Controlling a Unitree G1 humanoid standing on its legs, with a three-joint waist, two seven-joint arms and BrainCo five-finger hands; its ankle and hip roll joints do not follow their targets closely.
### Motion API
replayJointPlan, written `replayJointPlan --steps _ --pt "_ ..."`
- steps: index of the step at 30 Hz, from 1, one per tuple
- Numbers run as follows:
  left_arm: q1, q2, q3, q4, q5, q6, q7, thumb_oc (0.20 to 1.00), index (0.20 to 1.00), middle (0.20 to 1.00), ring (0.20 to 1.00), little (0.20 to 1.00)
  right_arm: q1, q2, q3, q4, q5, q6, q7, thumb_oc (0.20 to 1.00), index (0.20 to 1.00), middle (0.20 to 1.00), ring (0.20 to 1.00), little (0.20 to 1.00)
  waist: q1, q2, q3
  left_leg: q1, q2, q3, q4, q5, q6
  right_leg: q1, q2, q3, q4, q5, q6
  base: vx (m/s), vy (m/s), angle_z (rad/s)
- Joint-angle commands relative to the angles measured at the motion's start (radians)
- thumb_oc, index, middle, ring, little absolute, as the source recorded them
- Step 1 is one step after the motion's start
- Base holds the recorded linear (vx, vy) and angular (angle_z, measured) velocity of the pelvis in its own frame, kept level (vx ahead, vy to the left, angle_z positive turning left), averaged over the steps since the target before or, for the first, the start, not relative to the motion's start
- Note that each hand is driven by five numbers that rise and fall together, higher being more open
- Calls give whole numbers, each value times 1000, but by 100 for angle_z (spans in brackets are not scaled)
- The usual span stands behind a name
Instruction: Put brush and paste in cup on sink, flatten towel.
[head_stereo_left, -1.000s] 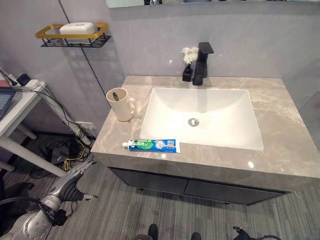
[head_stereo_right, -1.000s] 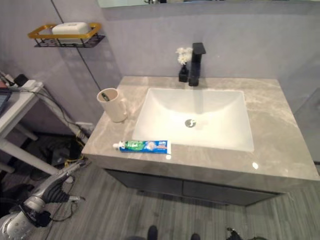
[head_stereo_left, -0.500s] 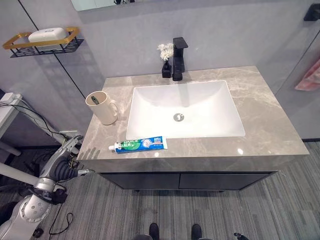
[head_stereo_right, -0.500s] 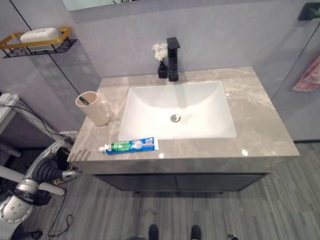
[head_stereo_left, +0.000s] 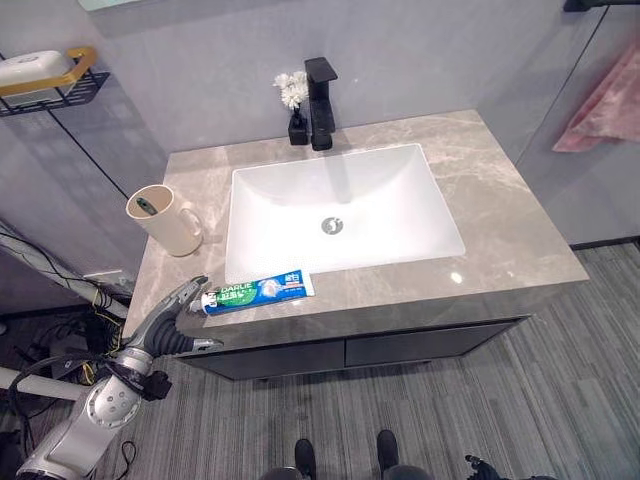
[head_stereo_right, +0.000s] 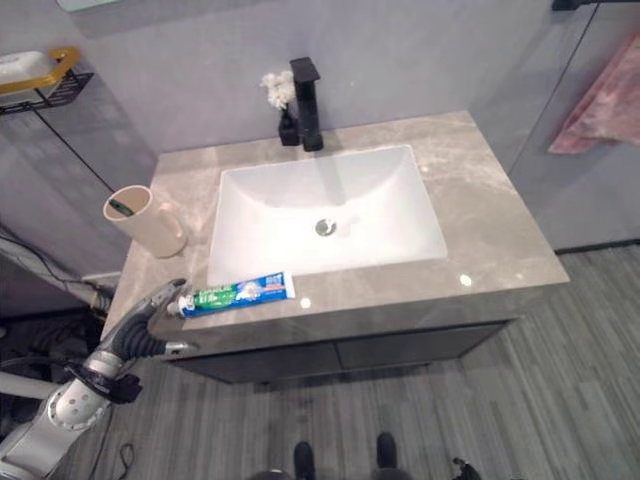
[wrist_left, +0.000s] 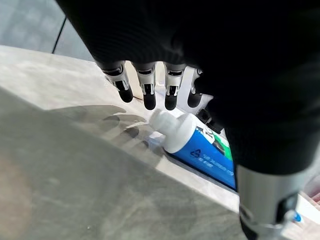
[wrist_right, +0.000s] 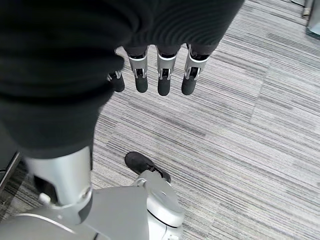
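Note:
A blue and green toothpaste tube (head_stereo_left: 256, 291) lies on the grey marble counter (head_stereo_left: 500, 215) in front of the white basin (head_stereo_left: 340, 205), its white cap (wrist_left: 171, 128) pointing left. A beige cup (head_stereo_left: 164, 220) stands at the counter's left with a green toothbrush (head_stereo_left: 147, 207) inside. My left hand (head_stereo_left: 177, 303) is open at the counter's front left edge, its straight fingertips (wrist_left: 146, 96) just above the cap without holding it. A pink towel (head_stereo_left: 606, 104) hangs on the wall at the far right. My right hand (wrist_right: 160, 70) hangs open over the striped floor.
A black faucet (head_stereo_left: 321, 90) and a small vase of white flowers (head_stereo_left: 294, 103) stand behind the basin. A gold and black wall shelf (head_stereo_left: 45, 82) holding soap is at the upper left. Cables lie on the floor at the left, below the counter.
The camera has swung right, bringing the towel into view. My left hand has moved along the counter's front edge, to the toothpaste cap.

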Motion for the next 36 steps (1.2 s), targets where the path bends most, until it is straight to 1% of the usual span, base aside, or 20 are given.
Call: replayJointPlan --steps 1,13,14,15,17,18,29,36 --pt "-78 6 4 27 -11 -15 9 1000 1000 1000 1000 1000 -17 5 13 9 29 0 -11 1000 1000 1000 1000 1000 -12 -44 5 28 -17 -39 9 -31 -12 3 -70 41 7 93 75 16 -8 -4" --pt "-101 -36 -33 53 -10 -9 4 1000 1000 1000 1000 1000 16 17 8 3 52 -11 -8 1000 1000 1000 1000 1000 -25 -61 -6 42 -7 -28 9 -39 -15 6 -59 48 7 92 76 9 -10 -5" --pt "-103 -44 -35 55 -12 -8 5 1000 1000 1000 1000 1000 16 19 7 3 55 -12 -8 1000 1000 1000 1000 1000 -25 -63 -6 43 -7 -28 9 -39 -15 7 -59 48 7 92 75 0 0 0" --pt "-108 -82 -38 78 -39 0 12 1000 1000 1000 1000 1000 14 24 5 6 63 -12 -12 1000 1000 1000 1000 1000 -27 -68 -6 43 -6 -28 9 -38 -15 8 -58 47 7 92 75 0 0 0" --pt "-111 -95 -40 87 -47 2 15 1000 1000 1000 1000 1000 13 26 4 6 66 -12 -13 1000 1000 1000 1000 1000 -28 -69 -7 43 -6 -28 9 -37 -15 8 -57 47 7 92 74 0 0 0" --pt "-114 -116 -49 93 -49 5 19 1000 1000 1000 1000 1000 14 29 5 4 70 -12 -15 1000 1000 1000 1000 1000 -30 -75 -9 42 -6 -28 9 -37 -15 8 -56 48 7 92 73 0 0 0" --pt "-126 -152 -93 134 -39 18 8 1000 1000 1000 1000 1000 25 37 4 5 78 -12 -18 1000 1000 1000 1000 1000 -35 -87 -14 49 -2 -25 9 -39 -16 12 -54 49 7 91 71 0 0 0" --pt "-132 -151 -110 146 -6 25 3 1000 1000 1000 1000 1000 32 41 7 -3 78 -12 -19 1000 1000 1000 1000 1000 -36 -86 -17 49 -2 -25 9 -40 -17 14 -53 50 7 89 71 0 0 0"
